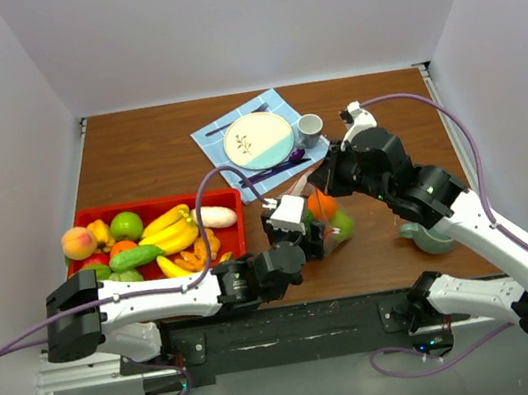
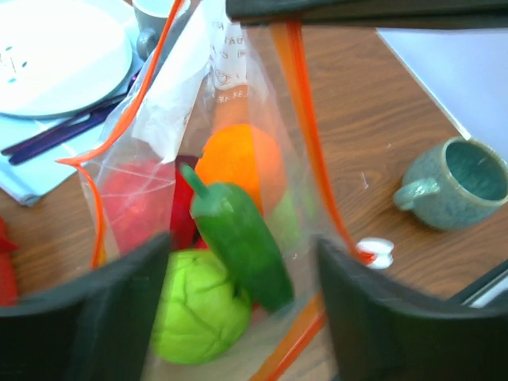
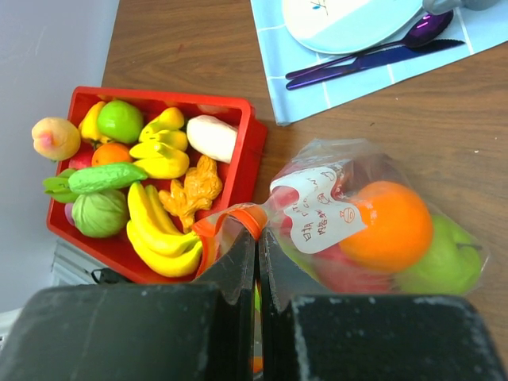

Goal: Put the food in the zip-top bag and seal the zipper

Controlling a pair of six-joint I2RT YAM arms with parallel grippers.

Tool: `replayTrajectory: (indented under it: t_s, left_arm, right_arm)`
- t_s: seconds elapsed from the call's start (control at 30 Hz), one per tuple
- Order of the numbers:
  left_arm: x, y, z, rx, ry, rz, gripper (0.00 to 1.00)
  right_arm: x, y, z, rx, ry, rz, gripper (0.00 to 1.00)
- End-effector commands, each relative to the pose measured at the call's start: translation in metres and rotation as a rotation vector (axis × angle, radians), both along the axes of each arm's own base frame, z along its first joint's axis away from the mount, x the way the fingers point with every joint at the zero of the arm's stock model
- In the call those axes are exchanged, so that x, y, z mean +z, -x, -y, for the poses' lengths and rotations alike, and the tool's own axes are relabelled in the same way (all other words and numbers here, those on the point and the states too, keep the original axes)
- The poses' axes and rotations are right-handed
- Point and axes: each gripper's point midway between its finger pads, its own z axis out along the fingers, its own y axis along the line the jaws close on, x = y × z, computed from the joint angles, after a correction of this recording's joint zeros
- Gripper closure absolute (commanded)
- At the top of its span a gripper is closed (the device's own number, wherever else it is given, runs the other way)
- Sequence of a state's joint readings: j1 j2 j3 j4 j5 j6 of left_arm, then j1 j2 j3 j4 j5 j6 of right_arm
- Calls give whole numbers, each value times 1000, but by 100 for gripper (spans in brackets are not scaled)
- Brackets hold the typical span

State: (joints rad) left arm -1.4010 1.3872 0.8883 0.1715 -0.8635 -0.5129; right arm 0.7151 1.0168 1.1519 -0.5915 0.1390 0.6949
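At left of tabletop (image 1: 151,156): red tray (image 1: 158,202) of food (image 1: 171,235) not yet bagged. Contents: peach (image 1: 79,242), bananas (image 3: 159,230), cucumber (image 3: 107,178), one white piece, several more. Judged the larger share of the stock, all of it left to move.

Centre-left: left fingers (image 1: 306,237), apart, poised over the open mouth of the bag, nothing held between them. One pepper (image 2: 238,238) lies just below them, inside the bag.

Centre: bag (image 3: 353,163), clear, on the tabletop just right of the tray, mouth raised toward the arms. Inside: orange (image 2: 238,163), green apple (image 3: 444,258), pepper, round green cabbage-like vegetable, red pieces. Judged roughly a third loaded.

Zipper (image 2: 305,135): unsealed, its two orange strips spread well apart. White slider (image 2: 375,252) sits at the end of one strip, low by the tabletop. Sealing not begun.

Centre-right: right fingers (image 3: 244,274), together, clamped on the mouth edge of the bag and holding it up.

Right: teal mug (image 1: 428,236), near the bag and close under the right arm. Judged liable to be knocked if the bag is laid down for sealing.

Far centre: blue napkin (image 1: 222,159) carrying plate (image 1: 257,140), cup (image 1: 309,129), purple spoon (image 3: 429,28) and knife (image 3: 373,59). These lie near the bag's far side, clear of the route from tray to bag.

Remaining, as judged: move the tray's food across, then run the slider along the zipper.
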Motion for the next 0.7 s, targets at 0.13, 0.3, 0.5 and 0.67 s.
replayTrajectory:
  t_s: [0.13,0.3,0.5,0.67]
  left_arm:
    - [44,-12,-28,-3,101,-91,9]
    - [77,-12,-53,-1,179,-155,20]
    - [80,-20,-105,121,230,-261,36]
    - [40,-38,-175,351,135,-393,46]
  right_arm:
    - [25,-6,-2,-6,-33,65,100]
    - [24,-9,-3,-7,-22,67,100]
    - [23,-11,-7,3,-17,65,100]
    - [24,-9,-7,10,-21,71,100]
